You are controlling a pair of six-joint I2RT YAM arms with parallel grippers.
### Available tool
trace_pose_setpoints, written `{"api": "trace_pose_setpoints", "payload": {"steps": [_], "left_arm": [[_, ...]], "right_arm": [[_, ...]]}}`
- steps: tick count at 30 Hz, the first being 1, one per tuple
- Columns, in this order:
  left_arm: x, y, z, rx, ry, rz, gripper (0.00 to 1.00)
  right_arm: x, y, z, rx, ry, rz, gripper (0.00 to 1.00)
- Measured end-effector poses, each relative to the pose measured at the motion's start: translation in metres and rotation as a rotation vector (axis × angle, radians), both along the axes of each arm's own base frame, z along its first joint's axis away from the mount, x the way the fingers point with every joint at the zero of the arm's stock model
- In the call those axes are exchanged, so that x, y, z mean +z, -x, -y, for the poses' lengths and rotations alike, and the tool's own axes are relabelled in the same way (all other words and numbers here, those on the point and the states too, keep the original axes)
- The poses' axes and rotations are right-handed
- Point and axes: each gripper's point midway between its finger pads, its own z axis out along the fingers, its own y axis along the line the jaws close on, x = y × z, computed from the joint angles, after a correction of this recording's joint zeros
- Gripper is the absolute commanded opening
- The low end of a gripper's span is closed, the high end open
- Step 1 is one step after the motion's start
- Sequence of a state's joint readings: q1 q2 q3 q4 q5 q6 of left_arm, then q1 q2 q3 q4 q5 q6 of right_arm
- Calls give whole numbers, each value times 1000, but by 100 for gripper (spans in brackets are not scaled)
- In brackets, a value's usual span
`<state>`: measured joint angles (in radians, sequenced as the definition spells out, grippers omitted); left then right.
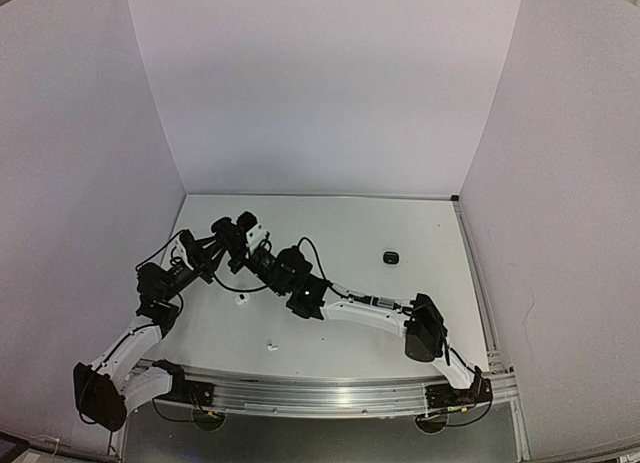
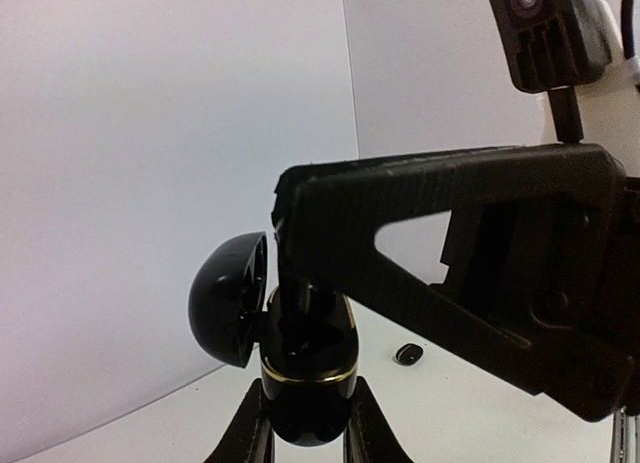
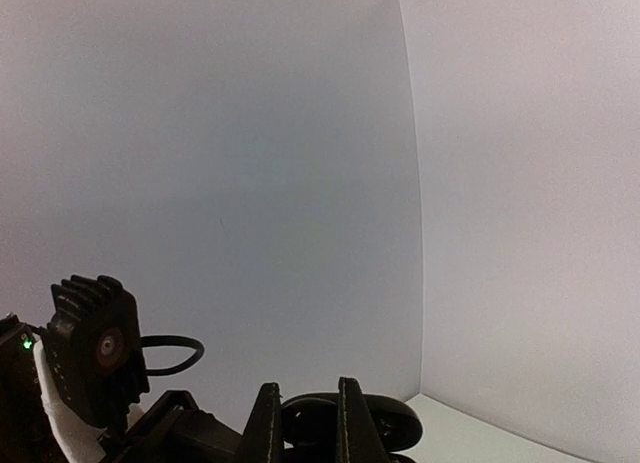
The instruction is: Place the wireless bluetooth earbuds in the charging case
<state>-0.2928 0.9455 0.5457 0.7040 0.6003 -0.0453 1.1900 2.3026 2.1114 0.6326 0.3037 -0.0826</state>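
Note:
My left gripper [image 2: 305,408] is shut on a black charging case [image 2: 305,358] with a gold rim, held upright above the table, its lid [image 2: 228,298] swung open to the left. My right gripper [image 2: 298,318] reaches in from the right with its tips inside the case's open top. In the right wrist view its fingers [image 3: 265,423] stand close together with a small dark round piece, apparently a black earbud [image 3: 308,423], between them. The case lid [image 3: 385,423] lies behind. In the top view both grippers [image 1: 262,249] meet left of the table's middle.
A closed black case [image 1: 390,256] lies on the table to the right, also in the left wrist view [image 2: 408,353]. Two small white pieces [image 1: 240,300] [image 1: 268,345] lie near the front, below the arms. White walls enclose the table on three sides.

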Motion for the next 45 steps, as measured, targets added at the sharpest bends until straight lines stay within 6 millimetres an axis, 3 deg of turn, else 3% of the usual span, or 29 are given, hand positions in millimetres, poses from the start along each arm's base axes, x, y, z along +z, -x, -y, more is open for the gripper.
{"api": "trace_pose_setpoints", "payload": {"steps": [11, 24, 45], "left_arm": [[6, 1, -2, 8, 0, 40, 0], [8, 2, -2, -4, 31, 13, 0], [8, 0, -3, 0, 38, 7, 0]], "right_arm": [[9, -6, 4, -39, -46, 6, 0], [11, 5, -3, 55, -66, -5, 0], [3, 0, -8, 69, -77, 3, 0]]}}
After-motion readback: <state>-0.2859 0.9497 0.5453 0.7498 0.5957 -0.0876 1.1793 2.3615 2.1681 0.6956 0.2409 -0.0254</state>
